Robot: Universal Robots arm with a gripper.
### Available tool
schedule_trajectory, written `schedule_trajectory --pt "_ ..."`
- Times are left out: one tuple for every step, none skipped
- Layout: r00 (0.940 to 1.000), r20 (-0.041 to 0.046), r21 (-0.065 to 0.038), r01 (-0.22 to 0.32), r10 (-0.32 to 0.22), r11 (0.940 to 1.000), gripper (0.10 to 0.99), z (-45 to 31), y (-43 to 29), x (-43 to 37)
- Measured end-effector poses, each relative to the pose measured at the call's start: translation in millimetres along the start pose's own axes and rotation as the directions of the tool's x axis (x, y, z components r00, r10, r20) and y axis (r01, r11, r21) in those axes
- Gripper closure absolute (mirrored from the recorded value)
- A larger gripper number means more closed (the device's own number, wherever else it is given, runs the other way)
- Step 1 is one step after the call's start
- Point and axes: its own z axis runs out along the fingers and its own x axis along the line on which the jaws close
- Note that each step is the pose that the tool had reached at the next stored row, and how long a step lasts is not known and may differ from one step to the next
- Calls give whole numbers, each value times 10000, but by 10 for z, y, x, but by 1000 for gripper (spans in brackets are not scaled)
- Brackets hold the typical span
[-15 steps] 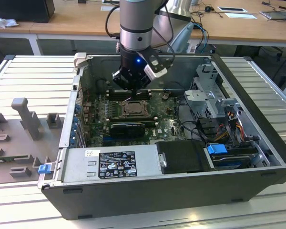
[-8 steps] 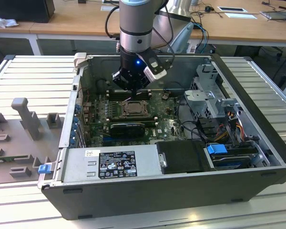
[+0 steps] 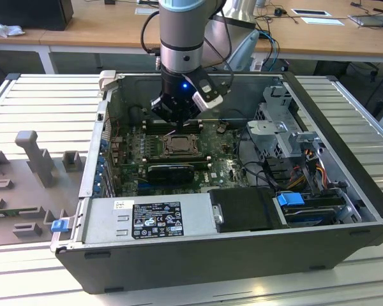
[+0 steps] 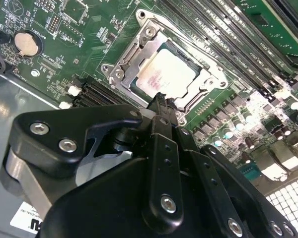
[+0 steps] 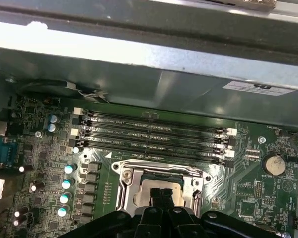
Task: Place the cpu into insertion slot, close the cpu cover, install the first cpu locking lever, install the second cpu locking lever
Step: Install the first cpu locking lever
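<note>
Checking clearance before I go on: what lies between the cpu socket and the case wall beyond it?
In the first wrist view, four long black memory slots lie side by side on the green board between the cpu socket and the grey case wall.

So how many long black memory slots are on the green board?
4 long black memory slots, lying parallel side by side between the silvery socket and the grey case wall.

Ribbed metal table [image 3: 45, 95] in front, wooden desks [image 3: 96, 29] behind.
</note>
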Motion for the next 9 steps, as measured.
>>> schedule_trajectory --pt "10000 14 -16 -3 3 10000 980 5 5 1" --pt "10000 35 -34 -29 30 10000 980 9 14 8" --pt "10000 58 -53 -60 60 10000 980 12 22 12" --pt "9999 84 -54 -136 136 9999 980 19 30 13" --pt "9998 92 -53 -179 180 9998 980 23 34 12" --pt "9997 97 -54 -206 207 9998 980 28 41 12" --pt "9997 107 -56 -217 218 9997 980 35 58 10" --pt "9997 115 -59 -216 216 9998 980 42 76 7" --pt "9997 118 -58 -216 216 9998 980 48 97 5"
